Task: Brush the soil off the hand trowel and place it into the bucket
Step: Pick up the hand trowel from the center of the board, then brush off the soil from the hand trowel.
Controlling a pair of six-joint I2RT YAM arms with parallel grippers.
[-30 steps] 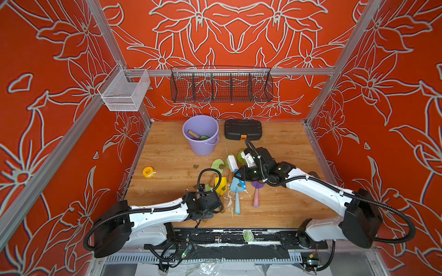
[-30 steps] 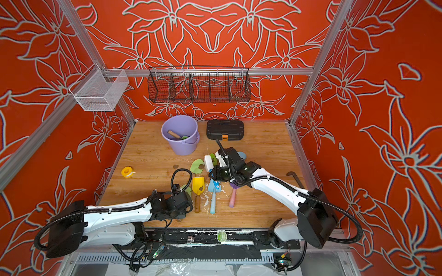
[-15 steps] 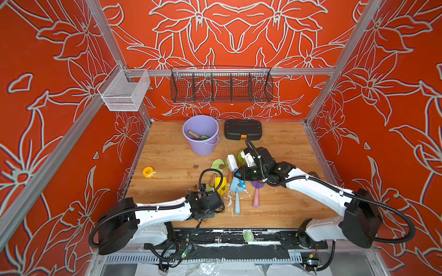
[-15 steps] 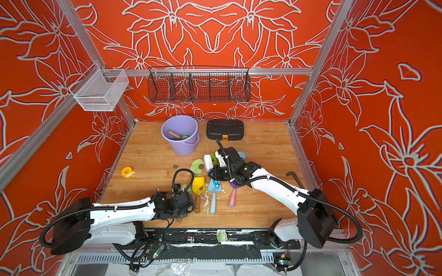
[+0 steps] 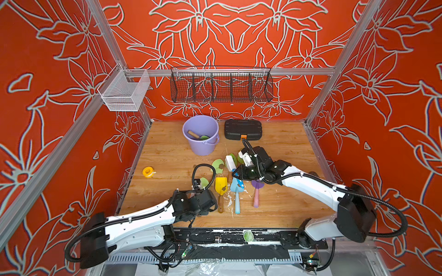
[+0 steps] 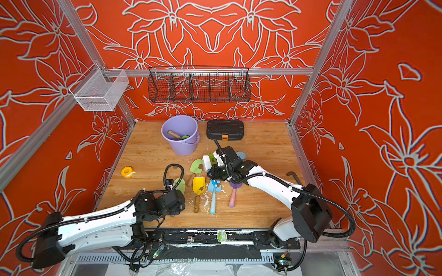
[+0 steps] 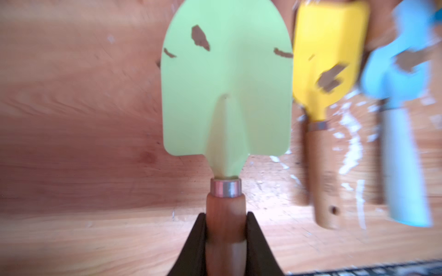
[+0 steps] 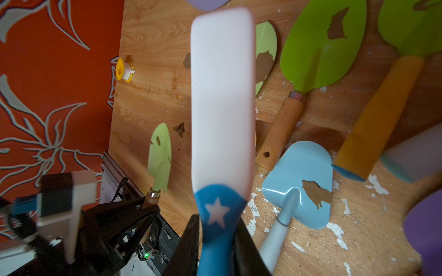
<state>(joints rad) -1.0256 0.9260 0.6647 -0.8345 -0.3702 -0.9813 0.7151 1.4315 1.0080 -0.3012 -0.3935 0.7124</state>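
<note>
My left gripper (image 7: 226,229) is shut on the wooden handle of a pale green hand trowel (image 7: 227,83). Small brown clumps of soil (image 7: 199,38) stick to its blade. In both top views this trowel (image 5: 204,182) (image 6: 180,185) sits low over the front of the wooden floor, left of the other tools. My right gripper (image 8: 216,239) is shut on the blue handle of a brush (image 8: 222,95) with a white head, held above the tool pile (image 5: 230,162). The lavender bucket (image 5: 202,135) (image 6: 180,133) stands at the back and holds one tool.
A yellow trowel (image 5: 221,188), a blue trowel (image 5: 236,191) and a purple one (image 5: 257,191) lie side by side at the front, with green trowels (image 5: 217,166) behind them. A black case (image 5: 242,129) sits right of the bucket. A yellow tape roll (image 5: 148,171) lies at the left.
My left gripper has closed onto the pale green trowel's handle, and the left wrist has drawn slightly back. The right arm holds the brush where it was.
</note>
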